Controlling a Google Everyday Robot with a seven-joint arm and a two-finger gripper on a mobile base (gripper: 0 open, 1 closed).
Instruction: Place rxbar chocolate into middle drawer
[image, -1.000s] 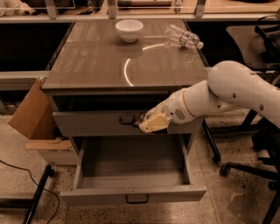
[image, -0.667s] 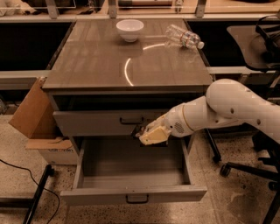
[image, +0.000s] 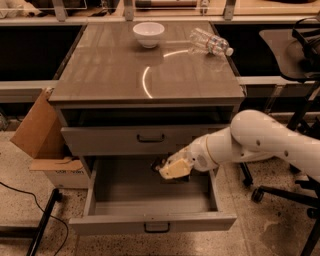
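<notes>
The middle drawer (image: 150, 221) is pulled open, a wide shallow grey-beige box with a low front panel and a small dark handle. My gripper (image: 167, 170), with pale fingers on a white arm reaching in from the right, hangs over the back middle of the drawer box. It is shut on the rxbar chocolate (image: 158, 164), a small dark bar showing only as a dark edge at the fingertips; most of it is hidden by the fingers.
The taller drawer front (image: 145, 139) above is closed. A white bowl (image: 148, 34) and a clear plastic bottle (image: 210, 43) lie on the cabinet top. A cardboard box (image: 40, 137) stands at the left, an office chair (image: 300, 55) and its wheeled base (image: 260, 194) at the right.
My gripper has moved down and slightly right with the bar, from in front of the upper drawer front to inside the open middle drawer.
</notes>
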